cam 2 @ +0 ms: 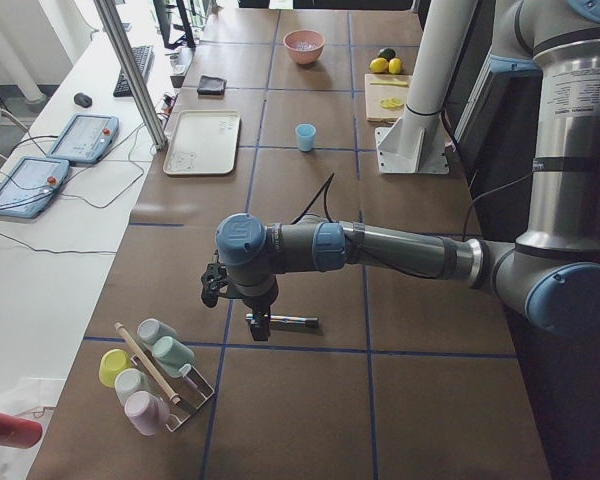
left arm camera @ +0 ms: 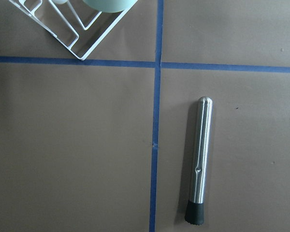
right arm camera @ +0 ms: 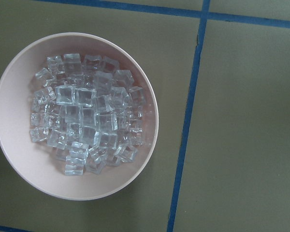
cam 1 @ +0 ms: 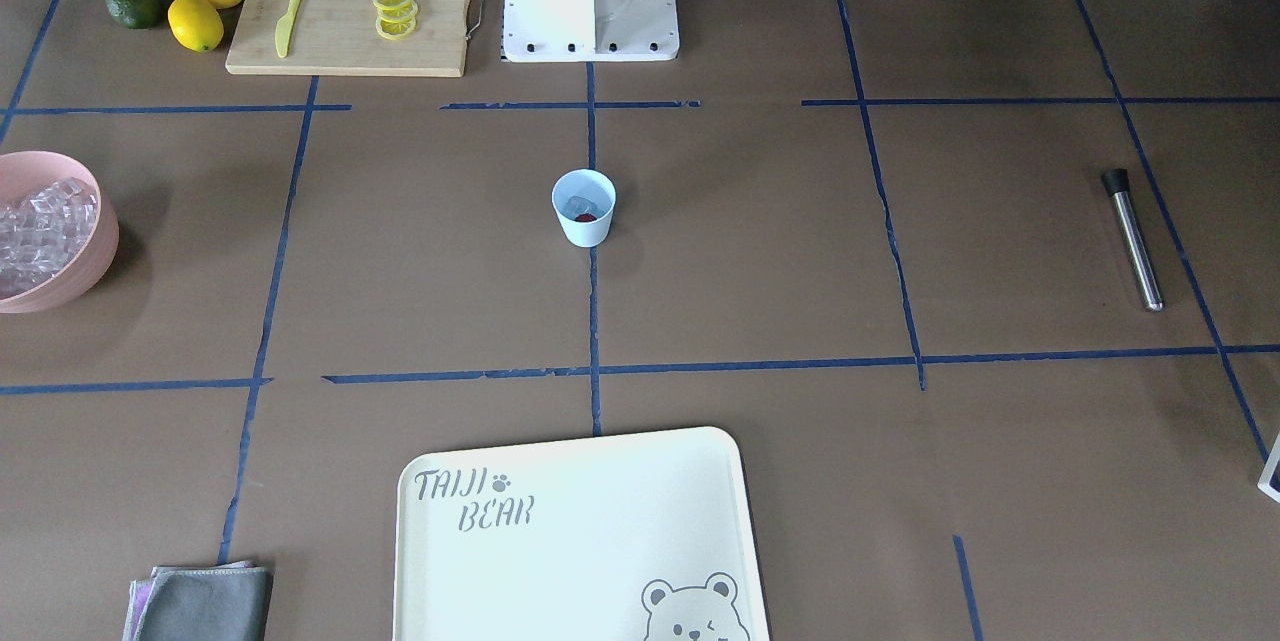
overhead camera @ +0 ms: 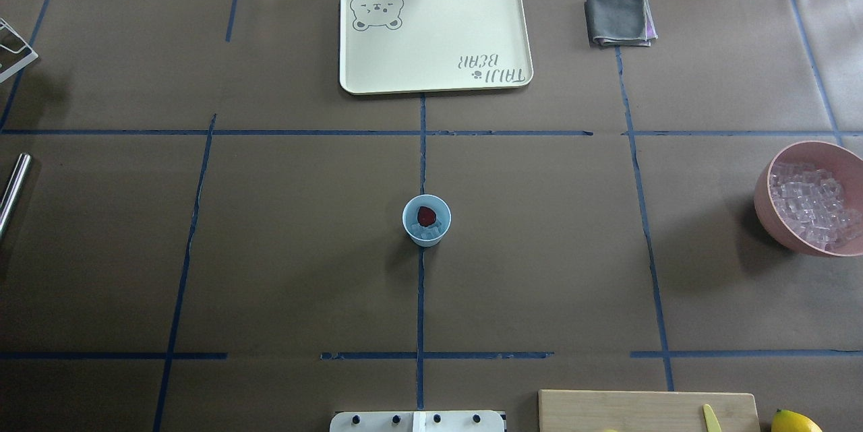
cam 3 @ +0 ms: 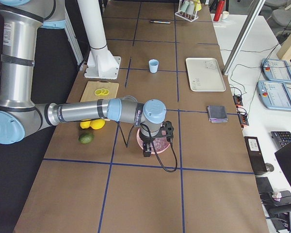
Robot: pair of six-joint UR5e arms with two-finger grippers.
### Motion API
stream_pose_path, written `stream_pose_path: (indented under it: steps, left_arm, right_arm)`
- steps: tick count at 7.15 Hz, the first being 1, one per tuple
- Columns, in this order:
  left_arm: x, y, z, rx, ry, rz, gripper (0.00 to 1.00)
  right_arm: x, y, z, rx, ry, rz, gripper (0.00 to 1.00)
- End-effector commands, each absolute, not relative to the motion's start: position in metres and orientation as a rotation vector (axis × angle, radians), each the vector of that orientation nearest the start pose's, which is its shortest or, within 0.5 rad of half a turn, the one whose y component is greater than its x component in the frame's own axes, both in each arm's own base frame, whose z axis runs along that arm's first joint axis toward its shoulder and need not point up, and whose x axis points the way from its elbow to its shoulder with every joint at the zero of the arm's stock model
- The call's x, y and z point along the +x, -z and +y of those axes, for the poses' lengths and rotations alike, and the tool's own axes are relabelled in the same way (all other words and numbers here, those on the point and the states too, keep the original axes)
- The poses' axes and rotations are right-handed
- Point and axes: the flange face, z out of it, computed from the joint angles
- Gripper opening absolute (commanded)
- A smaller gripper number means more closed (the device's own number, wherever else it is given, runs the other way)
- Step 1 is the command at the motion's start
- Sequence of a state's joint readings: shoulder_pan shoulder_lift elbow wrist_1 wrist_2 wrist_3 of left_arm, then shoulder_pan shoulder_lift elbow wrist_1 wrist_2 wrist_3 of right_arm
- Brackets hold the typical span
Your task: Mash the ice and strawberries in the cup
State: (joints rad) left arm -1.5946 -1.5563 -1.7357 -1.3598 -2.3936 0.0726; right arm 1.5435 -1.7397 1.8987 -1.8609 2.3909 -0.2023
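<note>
The left gripper (cam 2: 259, 324) hangs high above the steel muddler (left arm camera: 199, 164), which lies flat at the left end of the brown table (overhead camera: 283, 270), near a wire rack (left arm camera: 80, 57). Only the side view shows this gripper, and its fingers are spread. In the middle, the light blue cup (cam 1: 585, 229) stands upright on a blue tape line, well apart from both arms. Inside it the red strawberry (overhead camera: 426, 216) lies against a few cubes of ice (overhead camera: 429, 234). Beyond the cup lies a cream bear tray (overhead camera: 438, 34), with a folded grey cloth (overhead camera: 617, 17) to its right. At the right end the right gripper (cam 3: 147, 148) hangs over the pink bowl (right arm camera: 24, 162), which is heaped with clear cubes (right arm camera: 87, 116). Its fingers are spread too. Nearer the robot, a wooden cutting board (cam 1: 340, 46) holds lemon slices (cam 1: 394, 11).
</note>
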Motion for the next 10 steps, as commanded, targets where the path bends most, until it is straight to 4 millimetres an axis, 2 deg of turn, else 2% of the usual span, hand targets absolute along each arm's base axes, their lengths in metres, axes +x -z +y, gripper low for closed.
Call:
stream_pose_path:
  steps: [1, 4, 6, 7, 8, 9, 10]
  left_arm:
    - [-0.071, -0.597, -0.481, 0.019, -0.063, 0.813, 1.00]
    - [-0.072, -0.588, -0.492, 0.041, -0.096, 0.759, 1.00]
    - [-0.069, -0.597, -0.490, 0.012, -0.078, 0.786, 1.00]
    - [-0.068, -0.605, -0.484, 0.003, -0.080, 0.793, 1.00]
    - [-0.069, -0.605, -0.476, 0.023, -0.091, 0.784, 1.00]
    - [-0.069, -0.616, -0.466, 0.052, -0.102, 0.775, 1.00]
    - [-0.068, -0.648, -0.435, 0.048, -0.102, 0.778, 1.00]
  right_arm:
    - [0.053, -0.596, -0.414, -0.031, 0.182, -0.768, 0.99]
    - [0.053, -0.601, -0.412, -0.035, 0.178, -0.767, 0.99]
    - [0.053, -0.601, -0.412, -0.035, 0.178, -0.769, 0.99]
    - [0.053, -0.601, -0.412, -0.035, 0.178, -0.769, 0.99]
    - [0.052, -0.601, -0.412, -0.035, 0.177, -0.770, 0.99]
    - [0.052, -0.602, -0.412, -0.037, 0.176, -0.772, 0.99]
    - [0.052, -0.601, -0.412, -0.035, 0.177, -0.770, 0.99]
